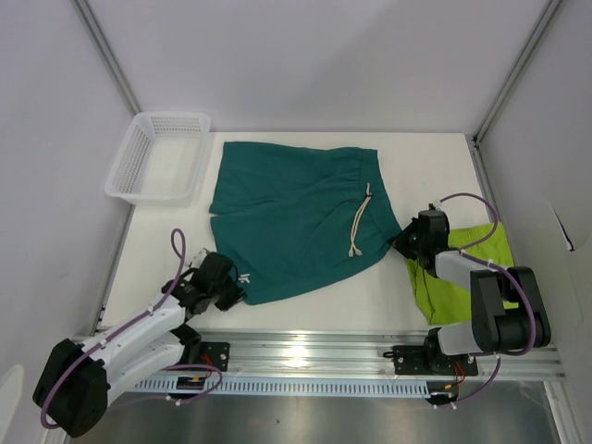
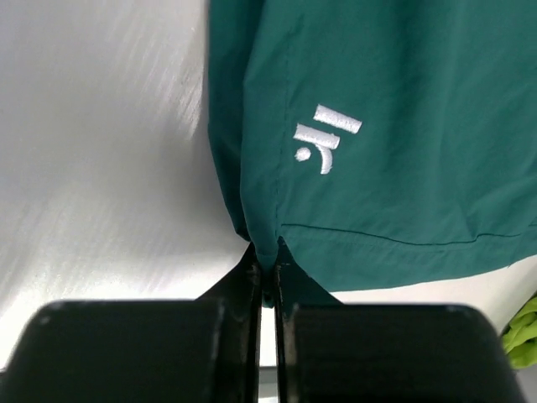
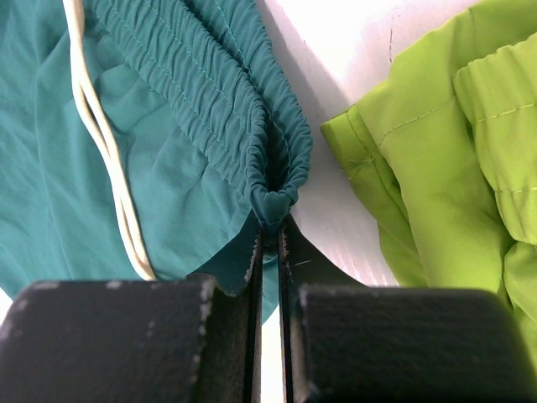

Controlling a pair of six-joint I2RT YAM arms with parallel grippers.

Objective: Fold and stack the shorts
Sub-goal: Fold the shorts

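1. My left gripper [image 2: 267, 270] is pinched tight on the hem corner of the teal shorts [image 2: 394, 126], beside the white logo [image 2: 325, 136].
2. My right gripper [image 3: 270, 228] clamps the end of the waistband [image 3: 210, 101]. With both near corners held, I judge the pair ready to fold.
3. The teal shorts lie flat on the table [image 1: 305, 310], and the lime shorts [image 1: 467, 268] sit crumpled just to their right.

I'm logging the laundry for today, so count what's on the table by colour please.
Dark teal shorts: 1
Lime green shorts: 1
White mesh basket: 1
Total: 3
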